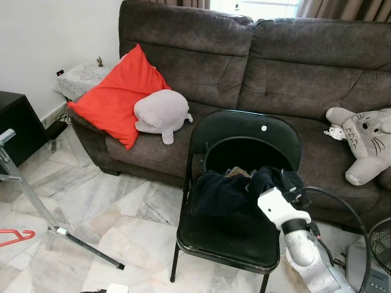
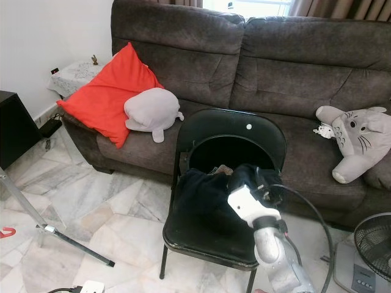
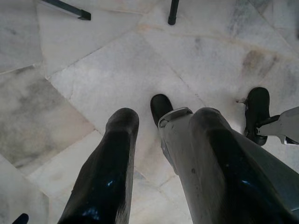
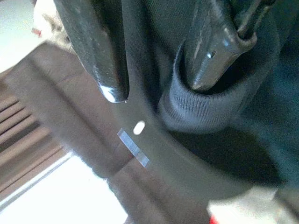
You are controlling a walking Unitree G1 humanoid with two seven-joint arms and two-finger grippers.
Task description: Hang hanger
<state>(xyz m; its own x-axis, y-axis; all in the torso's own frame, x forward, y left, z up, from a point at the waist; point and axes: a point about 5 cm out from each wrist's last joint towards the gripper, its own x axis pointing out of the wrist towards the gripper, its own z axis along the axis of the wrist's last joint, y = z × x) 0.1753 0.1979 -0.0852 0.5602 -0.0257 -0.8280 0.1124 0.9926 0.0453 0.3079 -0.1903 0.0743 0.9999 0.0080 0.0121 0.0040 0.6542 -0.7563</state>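
Right tool [image 4: 154, 60] at black folding chair [image 1: 244, 137], fingers open, one inside ribbed cuff of dark garment [image 1: 223, 192] heaped on seat. Left tool [image 3: 161, 163] hangs over marble floor [image 3: 93, 60], fingers apart, empty. Red hanger [image 1: 15, 237] is up above floor, far left, beside metal rack leg [image 1: 85, 247].

Dark brown sofa [image 1: 293, 67] with a bright red cushion [image 1: 119, 94] on it, plus a pale grey plush [image 1: 162, 113] right beside the cushion. In front of the sofa: glossy black folding chair [image 1: 244, 140], dark navy clothing [image 1: 226, 192] on it. Floor [image 1: 91, 201] is white-grey veined marble.
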